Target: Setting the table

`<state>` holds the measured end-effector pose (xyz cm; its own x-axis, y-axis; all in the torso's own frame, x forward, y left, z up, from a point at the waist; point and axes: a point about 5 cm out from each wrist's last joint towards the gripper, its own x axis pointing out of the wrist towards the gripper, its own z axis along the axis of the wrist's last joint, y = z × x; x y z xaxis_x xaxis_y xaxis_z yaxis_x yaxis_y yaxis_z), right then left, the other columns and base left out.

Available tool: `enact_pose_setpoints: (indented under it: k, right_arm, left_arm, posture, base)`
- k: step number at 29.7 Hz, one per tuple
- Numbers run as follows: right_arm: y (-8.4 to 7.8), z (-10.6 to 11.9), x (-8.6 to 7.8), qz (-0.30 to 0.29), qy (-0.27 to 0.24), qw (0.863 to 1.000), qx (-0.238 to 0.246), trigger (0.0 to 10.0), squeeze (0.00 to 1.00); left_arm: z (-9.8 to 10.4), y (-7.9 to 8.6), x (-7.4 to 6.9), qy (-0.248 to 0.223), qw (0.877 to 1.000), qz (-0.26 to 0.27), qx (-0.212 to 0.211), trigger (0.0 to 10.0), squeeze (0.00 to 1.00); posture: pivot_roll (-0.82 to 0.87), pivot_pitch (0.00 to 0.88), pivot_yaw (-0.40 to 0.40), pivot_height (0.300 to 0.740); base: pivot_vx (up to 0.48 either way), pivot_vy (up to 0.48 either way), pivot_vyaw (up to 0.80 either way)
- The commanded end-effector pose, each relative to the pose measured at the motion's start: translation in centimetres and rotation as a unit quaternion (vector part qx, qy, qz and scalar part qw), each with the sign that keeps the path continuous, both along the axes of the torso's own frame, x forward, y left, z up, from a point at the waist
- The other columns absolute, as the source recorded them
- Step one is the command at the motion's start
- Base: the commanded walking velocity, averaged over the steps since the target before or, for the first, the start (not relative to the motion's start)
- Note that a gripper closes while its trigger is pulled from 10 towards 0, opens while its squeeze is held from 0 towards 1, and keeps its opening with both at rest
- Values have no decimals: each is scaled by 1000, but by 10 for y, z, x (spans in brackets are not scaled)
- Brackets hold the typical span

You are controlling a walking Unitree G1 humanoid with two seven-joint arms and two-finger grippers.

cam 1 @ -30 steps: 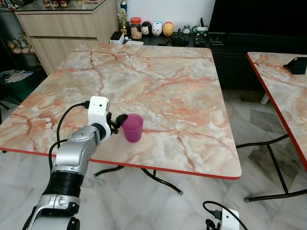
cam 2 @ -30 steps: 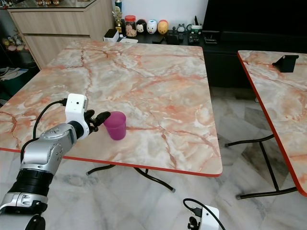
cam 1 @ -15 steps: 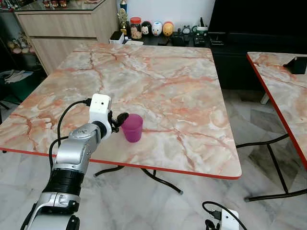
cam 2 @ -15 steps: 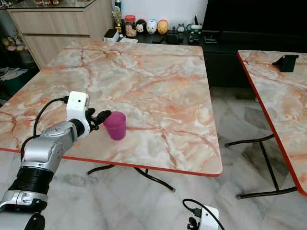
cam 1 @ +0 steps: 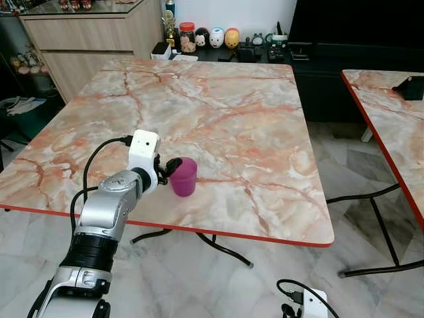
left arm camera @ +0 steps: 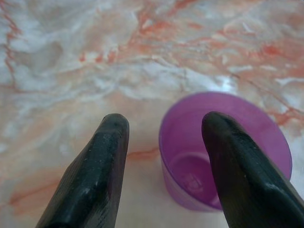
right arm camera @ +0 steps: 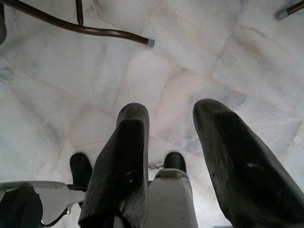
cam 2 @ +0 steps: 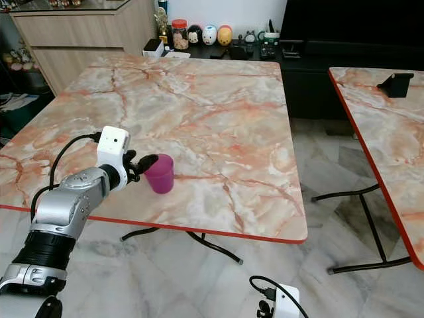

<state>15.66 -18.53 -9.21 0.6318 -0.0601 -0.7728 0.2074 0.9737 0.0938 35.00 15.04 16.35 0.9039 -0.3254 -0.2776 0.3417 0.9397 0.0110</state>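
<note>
The left claw (left arm camera: 164,137) is spread apart beside the small purple plastic cup (cam 1: 183,176) on the orange-veined marble desk (cam 1: 218,112); the right claw (right arm camera: 166,128) hangs released.

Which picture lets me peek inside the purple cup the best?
The left wrist view: the purple cup sits close up, its empty bottom visible past the open left gripper. The two eye views show the cup small, standing on the marble table. The right wrist view faces the floor.
</note>
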Motion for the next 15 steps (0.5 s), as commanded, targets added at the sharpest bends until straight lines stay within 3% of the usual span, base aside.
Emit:
enact_pose_setpoints:
  k: [1,15]
  right_arm:
    - [1,-2,-3,3,8,1000,1,10000,0]
    - [2,-1,-2,7,6,1000,0,10000,0]
  left_arm:
    - [-2,0,-2,7,1000,-2,5,10000,0]
    - [-11,1,-2,41,999,26,-6,10000,0]
  posture:
    - [92,0,21,724]
    - [92,0,24,724]
  base:
    - [0,0,0]
    - [0,0,0]
